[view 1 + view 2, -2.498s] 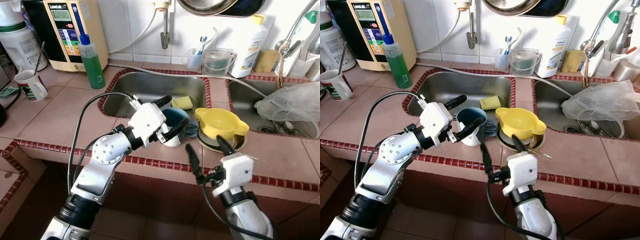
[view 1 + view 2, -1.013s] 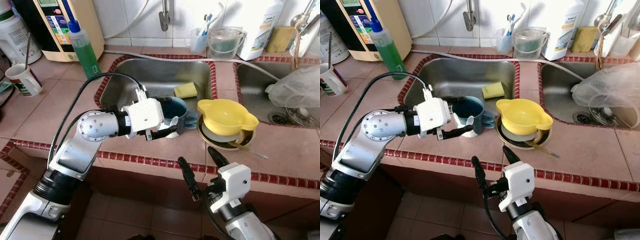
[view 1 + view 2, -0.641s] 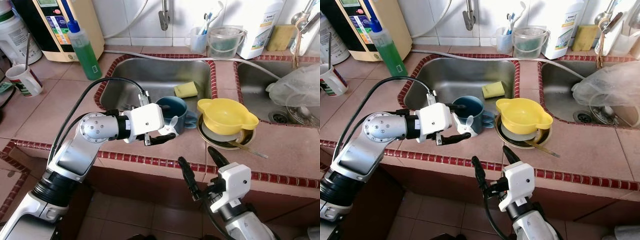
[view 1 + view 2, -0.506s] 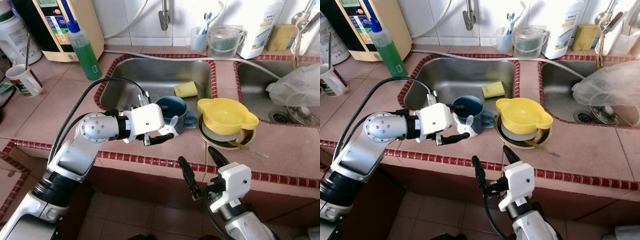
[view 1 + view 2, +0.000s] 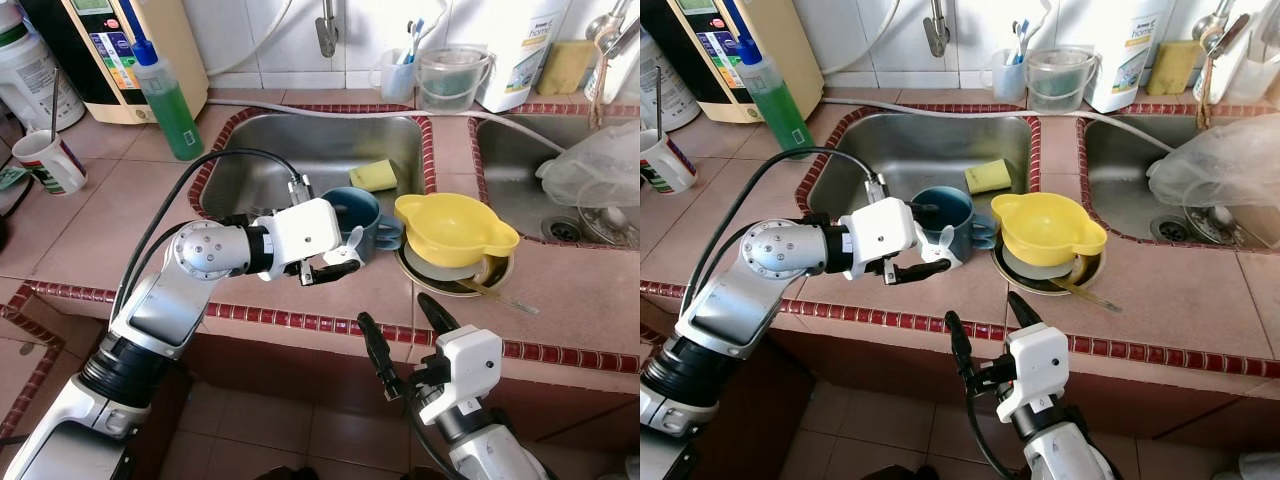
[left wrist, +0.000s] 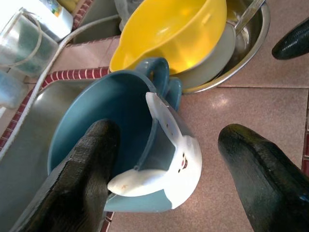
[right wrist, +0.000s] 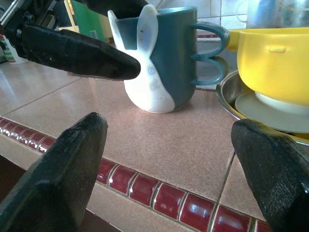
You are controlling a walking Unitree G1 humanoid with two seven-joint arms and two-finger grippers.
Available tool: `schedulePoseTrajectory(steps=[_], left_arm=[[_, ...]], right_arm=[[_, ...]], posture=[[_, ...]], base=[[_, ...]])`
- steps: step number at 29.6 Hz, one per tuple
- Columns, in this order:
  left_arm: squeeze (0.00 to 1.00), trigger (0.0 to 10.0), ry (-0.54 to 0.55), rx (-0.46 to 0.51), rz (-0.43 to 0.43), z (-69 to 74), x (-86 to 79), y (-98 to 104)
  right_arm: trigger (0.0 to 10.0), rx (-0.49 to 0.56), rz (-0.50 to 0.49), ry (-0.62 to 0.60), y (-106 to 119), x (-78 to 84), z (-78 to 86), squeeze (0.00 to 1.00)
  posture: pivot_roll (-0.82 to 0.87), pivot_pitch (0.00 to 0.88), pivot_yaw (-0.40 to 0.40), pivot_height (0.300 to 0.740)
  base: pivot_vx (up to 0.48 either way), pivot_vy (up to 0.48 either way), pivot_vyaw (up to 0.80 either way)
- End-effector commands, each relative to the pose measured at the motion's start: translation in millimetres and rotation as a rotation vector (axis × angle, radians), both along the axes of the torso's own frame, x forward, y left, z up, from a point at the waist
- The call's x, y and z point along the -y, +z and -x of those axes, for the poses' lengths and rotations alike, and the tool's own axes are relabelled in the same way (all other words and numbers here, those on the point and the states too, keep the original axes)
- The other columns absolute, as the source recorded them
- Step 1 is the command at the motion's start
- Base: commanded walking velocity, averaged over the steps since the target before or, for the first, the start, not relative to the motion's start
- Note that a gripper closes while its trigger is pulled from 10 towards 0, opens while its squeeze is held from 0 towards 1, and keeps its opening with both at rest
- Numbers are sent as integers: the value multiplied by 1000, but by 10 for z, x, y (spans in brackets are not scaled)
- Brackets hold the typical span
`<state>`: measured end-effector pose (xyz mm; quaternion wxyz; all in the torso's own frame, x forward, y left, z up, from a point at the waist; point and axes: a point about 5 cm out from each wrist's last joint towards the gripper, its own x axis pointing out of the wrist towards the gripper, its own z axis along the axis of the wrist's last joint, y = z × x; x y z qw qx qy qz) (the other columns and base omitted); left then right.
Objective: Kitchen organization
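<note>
A blue mug [image 5: 356, 213] with a white rabbit on its side stands on the tiled counter strip in front of the sink. My left gripper [image 5: 333, 240] is open and straddles the mug's near wall: one finger is at the rim inside, the other finger [image 6: 260, 169] stands clear of the outside. The mug's handles point at a yellow bowl [image 5: 455, 228] just to its right, which sits on a white plate in a metal dish. My right gripper [image 5: 402, 335] hangs open just above the counter's front edge, facing the mug [image 7: 166, 58].
The steel sink [image 5: 270, 170] holds a yellow sponge [image 5: 373, 175]. A green soap bottle [image 5: 168, 100] and a striped cup [image 5: 45, 162] stand to the left. A spoon [image 5: 500, 296] sticks out of the metal dish. A plastic bag [image 5: 595, 170] lies in the right-hand sink.
The left gripper and the blue mug have shifted a little to the right, closer to the yellow bowl. The right gripper has moved down.
</note>
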<state>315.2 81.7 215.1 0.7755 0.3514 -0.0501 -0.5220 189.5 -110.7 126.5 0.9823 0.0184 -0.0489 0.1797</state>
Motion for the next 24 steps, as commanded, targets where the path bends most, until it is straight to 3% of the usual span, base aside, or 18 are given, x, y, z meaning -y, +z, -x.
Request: schedulePoseTrajectory(steps=[1, 12, 13, 16, 17, 18, 19, 20, 21, 24], left_arm=[[0, 10000, -33, 40, -25, 20, 33, 90], [0, 10000, -75, 93, -94, 49, 72, 80], [0, 7059, -83, 84, -102, 56, 72, 66], [0, 6235, -90, 76, -121, 65, 73, 38], [0, 2784, -92, 72, -130, 66, 70, 27], [0, 2784, -95, 68, -136, 68, 68, 19], [0, 5608, -80, 66, -140, 52, 63, 12], [0, 5608, -69, 64, -142, 40, 59, 8], [0, 3922, -66, 62, -151, 33, 53, 1], [0, 4353, -57, 57, -165, 19, 40, -13]], right_arm=[[10000, 16, -16, 7, 37, -45, 30, 0], [10000, 18, -17, -3, 40, -43, 25, 0], [10000, 18, -17, -4, 40, -41, 24, 0], [10000, 19, -17, -7, 45, -37, 21, 0], [10000, 19, -17, -7, 47, -36, 20, 0], [10000, 20, -17, -8, 48, -36, 19, 0], [10000, 20, -18, -9, 50, -36, 18, 0], [10000, 21, -18, -9, 51, -36, 18, 0], [10000, 21, -18, -11, 52, -36, 18, 0], [10000, 22, -17, -14, 52, -37, 22, 0]], posture=[[-175, 143, 159, 711], [-174, 152, 163, 711], [-174, 152, 163, 711], [-174, 154, 164, 711], [-175, 155, 165, 711], [-175, 155, 165, 711], [-176, 156, 165, 711], [-176, 157, 166, 711], [-177, 156, 166, 711], [-178, 158, 169, 711]], base=[[0, 0, 0], [0, 0, 0], [0, 0, 0], [0, 0, 0], [0, 0, 0], [0, 0, 0], [0, 0, 0], [0, 0, 0], [0, 0, 0], [0, 0, 0]])
